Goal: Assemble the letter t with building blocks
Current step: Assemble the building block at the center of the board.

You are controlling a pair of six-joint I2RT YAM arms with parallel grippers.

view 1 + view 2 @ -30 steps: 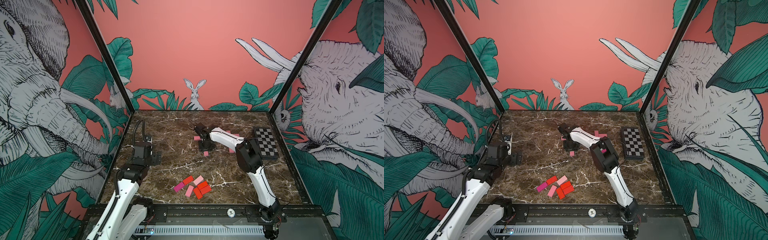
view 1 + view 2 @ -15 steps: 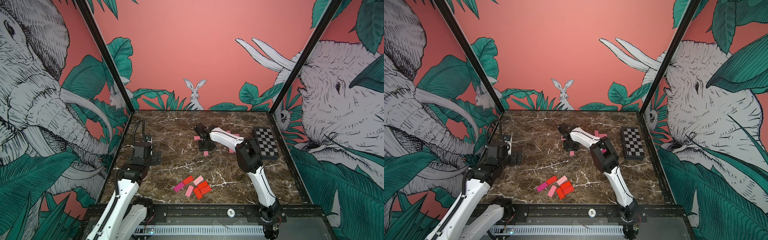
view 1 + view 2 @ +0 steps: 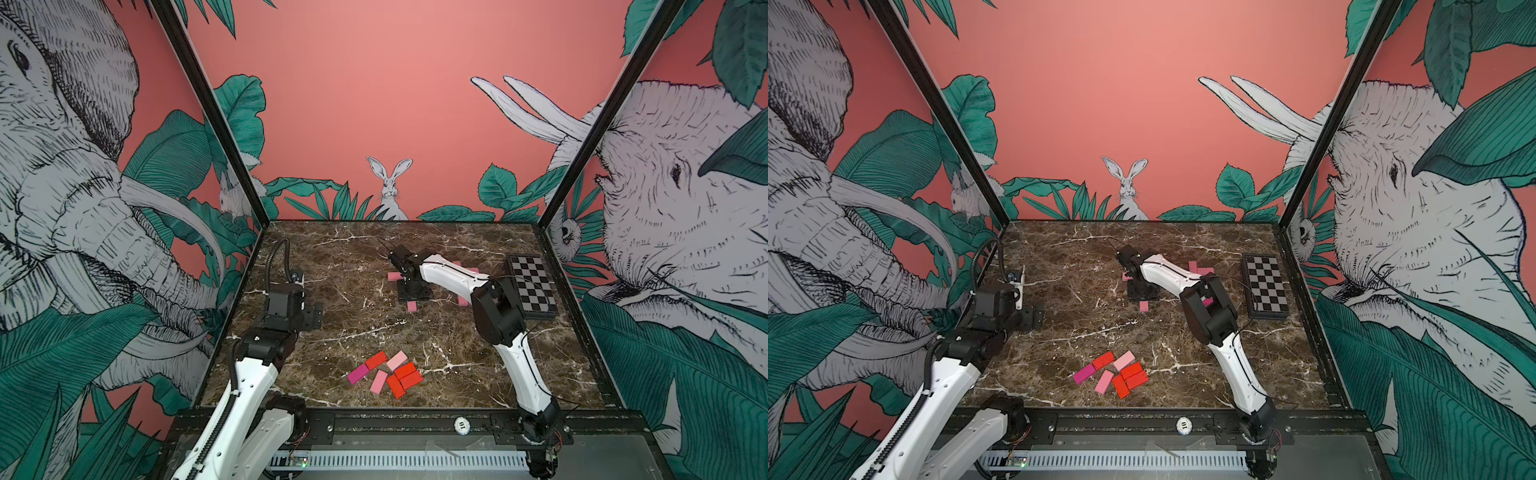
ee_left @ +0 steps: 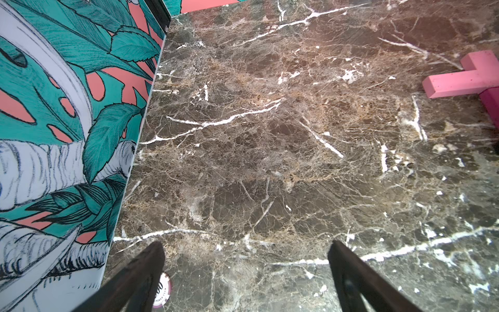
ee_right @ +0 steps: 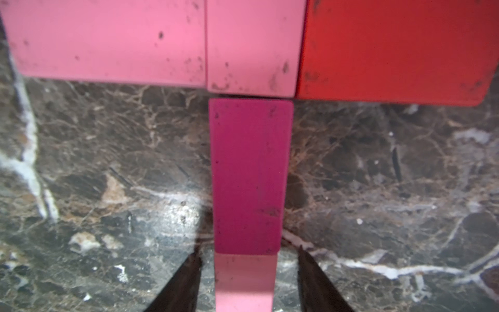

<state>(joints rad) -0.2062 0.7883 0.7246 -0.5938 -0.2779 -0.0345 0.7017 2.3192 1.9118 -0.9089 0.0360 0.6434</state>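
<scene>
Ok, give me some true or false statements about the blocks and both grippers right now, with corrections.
1. The left gripper holds a block. False: it is open and empty over the marble table.
2. The right gripper is open, not clamped on the magenta block. True.
3. Every block in the crossbar is pink. False: the crossbar ends in a red block.
4. Spare blocks lie clustered near the table's front edge. True.
5. Blocks sit on the checkered board. False: none show on it.
</scene>
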